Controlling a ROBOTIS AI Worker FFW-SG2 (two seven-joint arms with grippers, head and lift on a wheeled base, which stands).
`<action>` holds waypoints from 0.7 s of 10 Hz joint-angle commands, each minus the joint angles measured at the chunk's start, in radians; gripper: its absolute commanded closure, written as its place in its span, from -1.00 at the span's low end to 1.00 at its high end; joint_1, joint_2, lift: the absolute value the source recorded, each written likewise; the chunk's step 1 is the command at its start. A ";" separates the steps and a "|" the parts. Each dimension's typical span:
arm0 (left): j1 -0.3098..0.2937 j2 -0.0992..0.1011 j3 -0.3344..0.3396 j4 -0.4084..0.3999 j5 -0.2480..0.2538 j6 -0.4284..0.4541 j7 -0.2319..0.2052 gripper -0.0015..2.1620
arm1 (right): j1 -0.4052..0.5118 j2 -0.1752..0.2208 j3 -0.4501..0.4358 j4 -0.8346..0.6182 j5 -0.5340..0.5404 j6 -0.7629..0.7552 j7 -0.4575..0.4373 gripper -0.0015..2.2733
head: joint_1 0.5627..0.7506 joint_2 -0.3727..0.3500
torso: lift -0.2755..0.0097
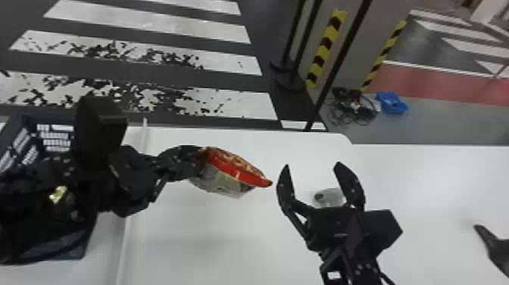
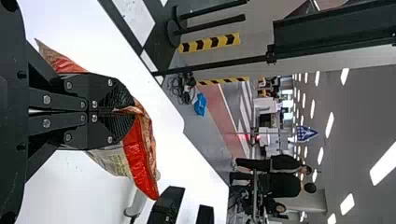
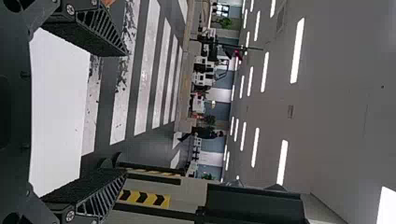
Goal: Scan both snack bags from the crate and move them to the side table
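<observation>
Crate (image 1: pixel 72 242) cut off at left, partly hidden

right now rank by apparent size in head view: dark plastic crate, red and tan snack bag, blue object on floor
1. Dark plastic crate
2. Red and tan snack bag
3. Blue object on floor

from where i stand, the red, tan and pale pillow-shaped snack bag (image 1: pixel 238 176) looks like thin, creased plastic film, glossy along its red band. the flat white tabletop (image 1: pixel 212 242) is smooth, with a soft sheen. the dark, slotted box-shaped crate (image 1: pixel 49 117) seems to be hard plastic. the black, two-fingered left gripper (image 1: pixel 199 163) looks matt, with ribbed pads (image 2: pixel 122 100) and shiny round metal screw heads (image 2: pixel 46 99).
</observation>
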 commanded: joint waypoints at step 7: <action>-0.034 -0.007 -0.224 0.103 -0.112 -0.265 0.040 0.97 | -0.013 -0.003 -0.015 0.003 -0.017 0.006 0.000 -0.90 | 0.41 -0.94 | 0.26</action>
